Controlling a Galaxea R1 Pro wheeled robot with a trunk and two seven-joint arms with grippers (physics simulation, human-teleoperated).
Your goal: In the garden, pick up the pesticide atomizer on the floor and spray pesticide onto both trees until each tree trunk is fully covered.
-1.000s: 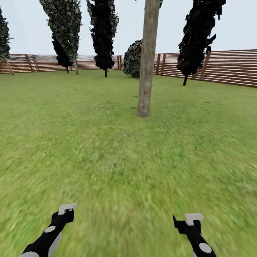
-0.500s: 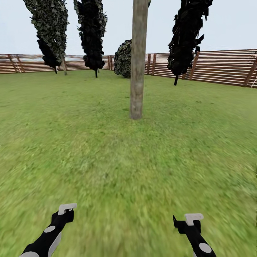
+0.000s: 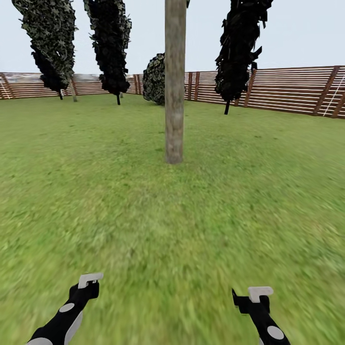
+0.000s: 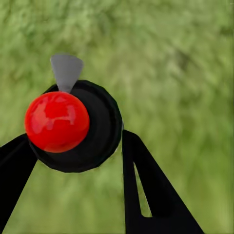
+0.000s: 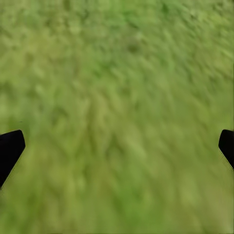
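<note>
Risk judged: atomizer point(image 4: 73, 126) may twist or slip during spraying, since black body with red knob is seen clamped between left gripper point(image 4: 73, 161) fingers near its top. Tree trunk point(image 3: 175, 81) well ahead of both grippers, slightly toward right one; spray from here likely falls short. Right gripper point(image 5: 117, 146) held wide apart, empty, over lawn point(image 3: 172, 230). Slat fence point(image 3: 287, 88) far beyond trunk

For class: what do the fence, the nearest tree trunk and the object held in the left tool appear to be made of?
Fence: looks like brown wood, matte, with horizontal slats and posts.
Tree trunk: looks like rough, dull, mottled grey-brown bark.
Object in the left tool: red ball on a black body, smooth with glossy highlights, probably plastic.
</note>
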